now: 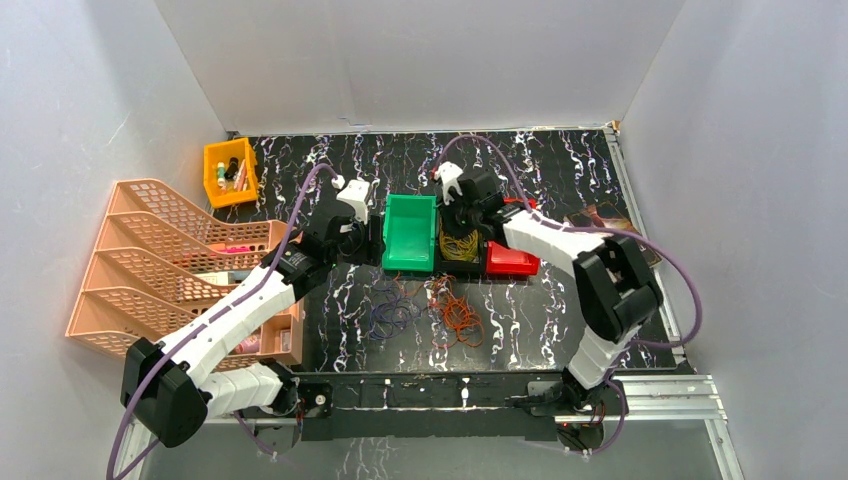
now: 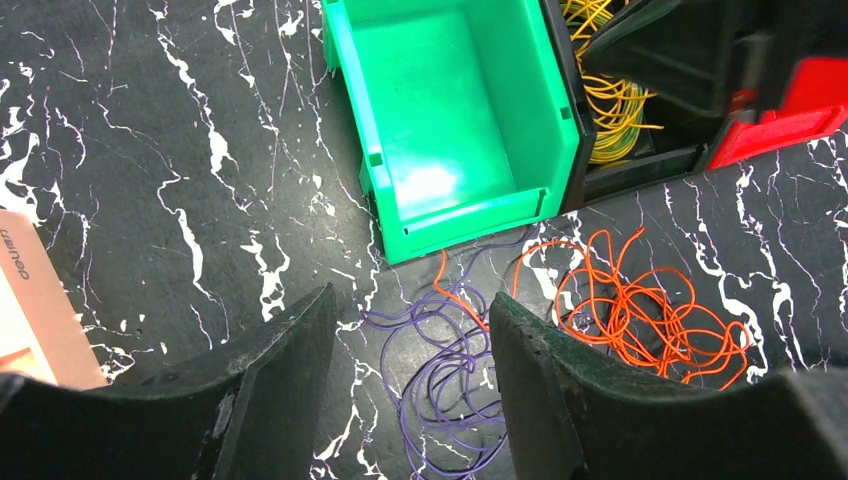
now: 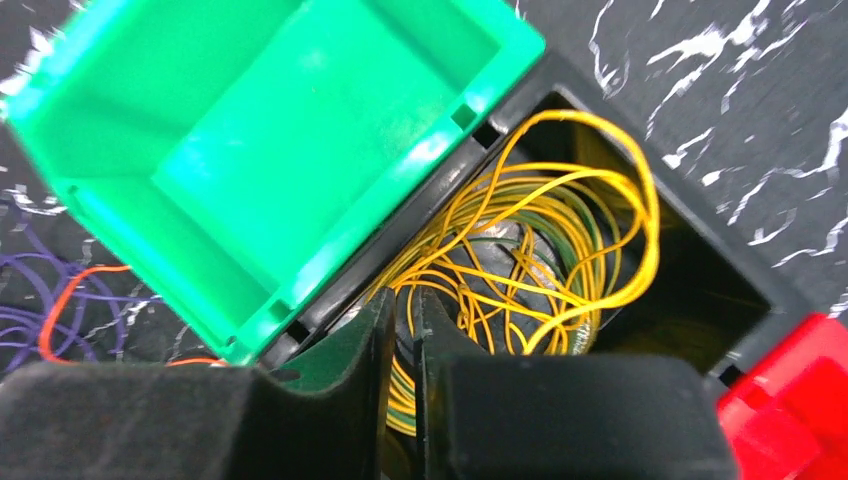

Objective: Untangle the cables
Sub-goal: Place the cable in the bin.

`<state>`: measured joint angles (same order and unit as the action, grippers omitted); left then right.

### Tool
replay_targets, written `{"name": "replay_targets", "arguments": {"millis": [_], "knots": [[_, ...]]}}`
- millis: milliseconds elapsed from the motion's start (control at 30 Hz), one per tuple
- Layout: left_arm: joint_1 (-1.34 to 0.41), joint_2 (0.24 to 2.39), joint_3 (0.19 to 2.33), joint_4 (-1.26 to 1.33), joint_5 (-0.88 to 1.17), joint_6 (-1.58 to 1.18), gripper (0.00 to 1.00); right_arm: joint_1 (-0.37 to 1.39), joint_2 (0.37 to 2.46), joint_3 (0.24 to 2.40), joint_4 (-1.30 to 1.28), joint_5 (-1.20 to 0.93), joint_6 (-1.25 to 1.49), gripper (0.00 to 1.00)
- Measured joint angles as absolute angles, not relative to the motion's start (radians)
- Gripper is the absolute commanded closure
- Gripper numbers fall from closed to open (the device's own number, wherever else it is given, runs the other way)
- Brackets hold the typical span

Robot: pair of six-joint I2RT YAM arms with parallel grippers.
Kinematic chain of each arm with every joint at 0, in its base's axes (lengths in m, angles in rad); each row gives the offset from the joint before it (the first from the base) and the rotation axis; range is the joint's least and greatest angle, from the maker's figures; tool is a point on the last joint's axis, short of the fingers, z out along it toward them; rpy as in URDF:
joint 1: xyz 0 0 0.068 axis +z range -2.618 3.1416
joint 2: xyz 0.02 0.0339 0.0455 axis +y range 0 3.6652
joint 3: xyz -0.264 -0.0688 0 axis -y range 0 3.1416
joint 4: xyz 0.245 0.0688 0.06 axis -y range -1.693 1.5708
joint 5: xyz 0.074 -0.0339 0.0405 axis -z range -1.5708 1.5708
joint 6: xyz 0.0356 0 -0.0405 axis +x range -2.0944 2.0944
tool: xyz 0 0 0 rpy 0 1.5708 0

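The left gripper is seen open-jawed at 6 o'clock, purple cables between the jaws. Orange cables are spread at 4 o'clock, a green bin at 12.
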<state>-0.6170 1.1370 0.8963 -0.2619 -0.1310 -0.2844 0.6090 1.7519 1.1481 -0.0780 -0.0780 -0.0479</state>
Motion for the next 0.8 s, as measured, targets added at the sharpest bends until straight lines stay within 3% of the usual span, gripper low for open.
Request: {"name": "replay_targets", "arguments": {"millis": [167, 333, 567, 800], "knots": [[-0.617, 1.139, 0.896, -0.262, -0.125, -0.288, 0.43, 0.609, 1.618, 1.148, -0.083, -0.060, -0.056, 0.77], [-0.617, 1.143, 0.896, -0.259, -0.119, -0.289, 0.43, 0.609, 1.532, 1.148, -0.105, 0.053, -0.081, 0.90], [-0.617, 1.154, 0.896, -0.254, -0.115, -0.290, 0.43, 0.609, 1.567, 1.148, -0.174, 0.206, -0.121, 0.96], [-0.617, 1.154, 0.891, -0.247, -0.115, -0.296, 0.43, 0.608, 1.671, 1.149, -0.183, 0.208, -0.131, 0.99]]}}
